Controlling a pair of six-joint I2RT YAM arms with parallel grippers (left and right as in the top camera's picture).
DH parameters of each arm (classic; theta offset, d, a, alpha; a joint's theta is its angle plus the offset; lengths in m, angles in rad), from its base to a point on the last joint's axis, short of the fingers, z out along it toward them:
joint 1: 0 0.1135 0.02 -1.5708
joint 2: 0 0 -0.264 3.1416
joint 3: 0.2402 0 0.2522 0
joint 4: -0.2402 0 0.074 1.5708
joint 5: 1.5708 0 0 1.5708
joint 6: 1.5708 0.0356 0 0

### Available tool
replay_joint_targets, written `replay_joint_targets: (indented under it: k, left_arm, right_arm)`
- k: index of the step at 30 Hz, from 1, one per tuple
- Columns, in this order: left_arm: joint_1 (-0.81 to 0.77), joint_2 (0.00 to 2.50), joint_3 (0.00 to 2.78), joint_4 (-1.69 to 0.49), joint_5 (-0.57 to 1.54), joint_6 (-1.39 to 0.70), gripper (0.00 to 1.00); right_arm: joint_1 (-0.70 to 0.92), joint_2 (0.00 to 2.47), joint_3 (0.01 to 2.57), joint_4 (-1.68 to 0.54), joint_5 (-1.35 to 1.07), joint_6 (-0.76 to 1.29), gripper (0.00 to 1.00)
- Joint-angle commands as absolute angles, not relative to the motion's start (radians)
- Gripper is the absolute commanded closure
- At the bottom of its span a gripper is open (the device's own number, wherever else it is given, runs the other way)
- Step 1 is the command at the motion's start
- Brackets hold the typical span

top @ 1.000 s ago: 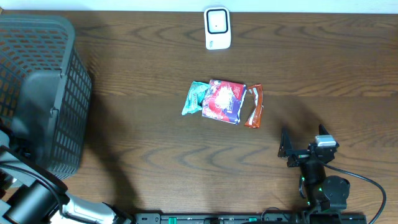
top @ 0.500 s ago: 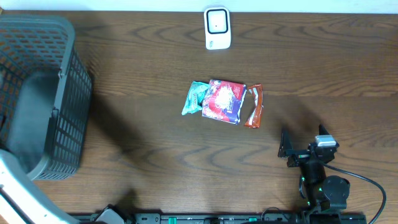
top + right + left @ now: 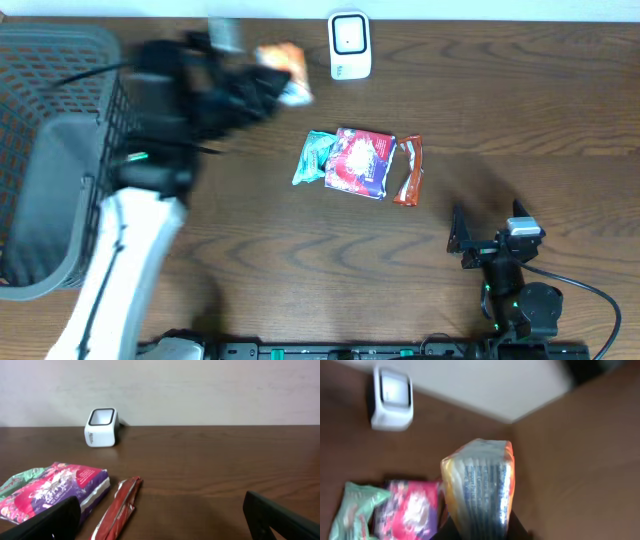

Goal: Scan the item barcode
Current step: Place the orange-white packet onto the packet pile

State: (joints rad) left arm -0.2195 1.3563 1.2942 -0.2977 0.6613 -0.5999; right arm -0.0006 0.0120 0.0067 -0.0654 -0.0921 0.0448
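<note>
Conceivably the orange packet (image 3: 283, 66), clamped in the narrow jaws of the left gripper (image 3: 258, 84) just left of the scanner (image 3: 349, 45), could slip from that end-on hold or meet the scanner barcode-side away, while the right gripper (image 3: 487, 228) stands wide open, empty, well apart from it.

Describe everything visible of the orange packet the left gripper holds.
The orange packet looks like a glossy, crinkled pouch, orange and yellow along its edges, with a pale face carrying blue striped print. The left gripper is shut on its near end, holding it in the air; overhead it sits just left of the white scanner. Blur hides any lettering.
</note>
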Motion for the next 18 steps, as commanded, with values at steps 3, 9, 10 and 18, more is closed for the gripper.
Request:
replay_joint_targets:
  k: [3, 9, 10, 18]
  left_arm:
    - [-0.499, 1.536, 1.297, -0.29, 0.285, -0.464, 0.93]
    - [-0.67, 1.769, 1.297, -0.158, 0.182, -0.464, 0.92]
    - [-0.68, 1.795, 1.297, -0.139, 0.182, -0.464, 0.92]
    - [-0.702, 1.921, 1.297, -0.076, 0.182, -0.464, 0.61]
  right_arm:
    - [-0.006, 0.006, 0.006, -0.07, -0.088, 0.055, 0.01]
    - [-0.006, 0.006, 0.006, -0.07, -0.088, 0.055, 0.01]
    - [-0.006, 0.006, 0.006, -0.07, -0.088, 0.055, 0.01]
    - [-0.006, 0.006, 0.006, -0.07, -0.088, 0.055, 0.01]
